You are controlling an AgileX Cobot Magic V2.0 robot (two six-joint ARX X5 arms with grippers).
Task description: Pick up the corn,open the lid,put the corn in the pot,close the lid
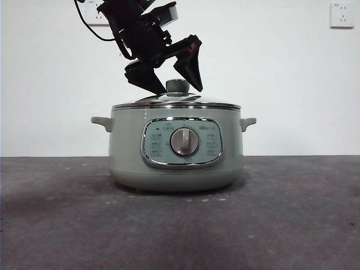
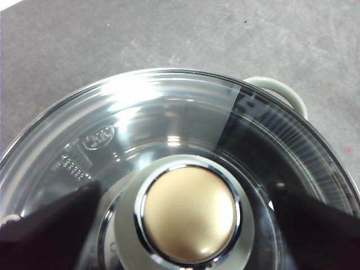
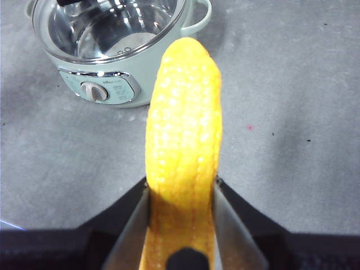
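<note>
On the desk [image 1: 67, 225] the pot [image 1: 177, 163] stands with the lid [image 1: 176, 102] on it. Above it the left gripper [image 1: 169, 76] hangs with jaws apart on either side of the knob [image 2: 188, 214]. Well away from the pot, the right gripper [image 3: 181, 216] is clamped on the corn [image 3: 183, 140].

Our left gripper [image 1: 171, 79] is black, with two wedge-shaped fingers [image 1: 189, 66], a small red mark on one, a pale grey block and a black cable above. Our right gripper [image 3: 181, 225] shows black fingers [image 3: 239, 230] with grey metal inner faces.
</note>
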